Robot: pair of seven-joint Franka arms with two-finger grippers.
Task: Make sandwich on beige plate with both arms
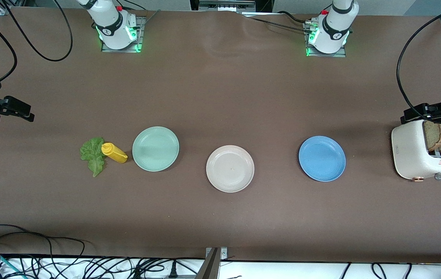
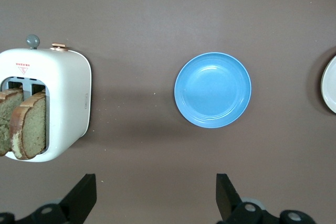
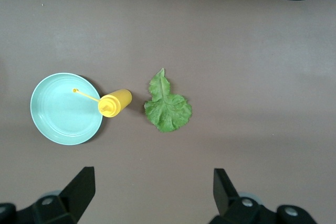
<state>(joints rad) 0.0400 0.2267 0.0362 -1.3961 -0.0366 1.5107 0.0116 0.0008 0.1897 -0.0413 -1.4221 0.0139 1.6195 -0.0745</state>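
Observation:
The beige plate (image 1: 230,168) lies bare in the middle of the table, and its rim (image 2: 331,85) shows in the left wrist view. Two bread slices (image 1: 440,135) (image 2: 32,125) stand in a white toaster (image 1: 418,153) (image 2: 68,103) at the left arm's end. A green lettuce leaf (image 1: 93,155) (image 3: 167,106) lies flat at the right arm's end. My left gripper (image 1: 418,113) (image 2: 156,187) hangs open and holds nothing, over bare table beside the toaster. My right gripper (image 1: 15,110) (image 3: 153,182) hangs open and holds nothing, over bare table beside the lettuce.
A yellow squeeze bottle (image 1: 114,152) (image 3: 114,103) lies between the lettuce and a mint-green plate (image 1: 155,148) (image 3: 63,114). A blue plate (image 1: 322,158) (image 2: 212,90) sits between the beige plate and the toaster. Black cables trail along the table's edges.

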